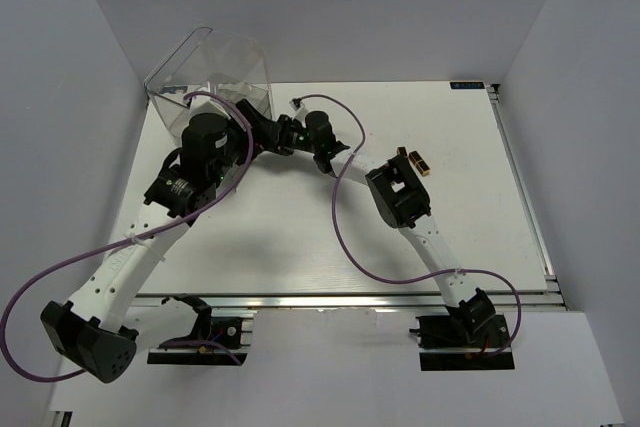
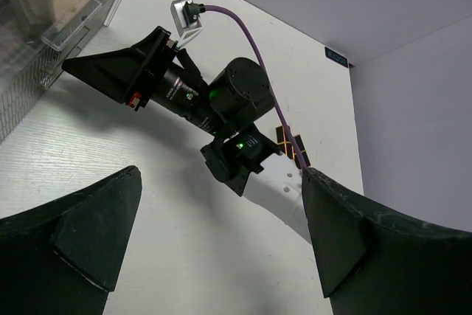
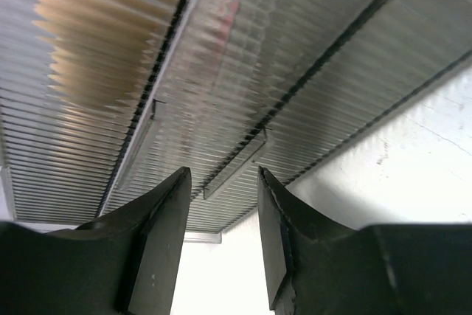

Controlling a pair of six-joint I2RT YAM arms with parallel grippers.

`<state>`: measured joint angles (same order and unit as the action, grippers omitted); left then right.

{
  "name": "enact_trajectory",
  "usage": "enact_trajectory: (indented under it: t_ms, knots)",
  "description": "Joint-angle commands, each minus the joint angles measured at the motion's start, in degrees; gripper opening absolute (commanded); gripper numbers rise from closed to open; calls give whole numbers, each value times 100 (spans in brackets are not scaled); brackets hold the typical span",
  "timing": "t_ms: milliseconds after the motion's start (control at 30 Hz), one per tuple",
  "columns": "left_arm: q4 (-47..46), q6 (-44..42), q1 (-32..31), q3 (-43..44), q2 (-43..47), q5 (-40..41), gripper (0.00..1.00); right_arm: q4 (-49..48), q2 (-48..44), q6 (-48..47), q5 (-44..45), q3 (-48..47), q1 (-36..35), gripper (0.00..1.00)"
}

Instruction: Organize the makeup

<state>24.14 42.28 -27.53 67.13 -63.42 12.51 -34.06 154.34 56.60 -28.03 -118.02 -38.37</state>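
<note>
Right gripper (image 3: 223,182) parked at the clear drawer box (image 3: 295,49) front, jaws apart, holding nothing; left gripper (image 2: 221,182) wide open too. Guessing lipstick tubes (image 1: 418,161) need grabbing next.

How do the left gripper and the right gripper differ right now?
The left gripper gapes wide over the table; the right gripper shows a narrow gap. The left sits back from the drawer box; the right points close at its ribbed front. Both hold nothing.

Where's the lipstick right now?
In the top view the lipstick lies on the table, right of centre, right beside the right arm's black elbow, far from the clear drawer box at back left.
</note>
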Motion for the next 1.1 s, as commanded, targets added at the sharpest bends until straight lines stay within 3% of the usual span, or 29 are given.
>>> enact_trajectory:
  t_ms: [0, 600, 800, 1067]
  knots:
    - [-103, -45, 28, 45, 58, -82, 98, -100, 113, -17, 96, -116, -21, 46]
    - [20, -36, 28, 160, -83, -118, 98, -223, 395, 123, 166, -652, -171, 44]
    - [3, -36, 28, 212, -180, -179, 98, -206, 447, 167, 210, -635, -171, 35]
    - [-23, 26, 28, 133, -145, -188, 98, -373, 465, 202, 175, -609, -171, 11]
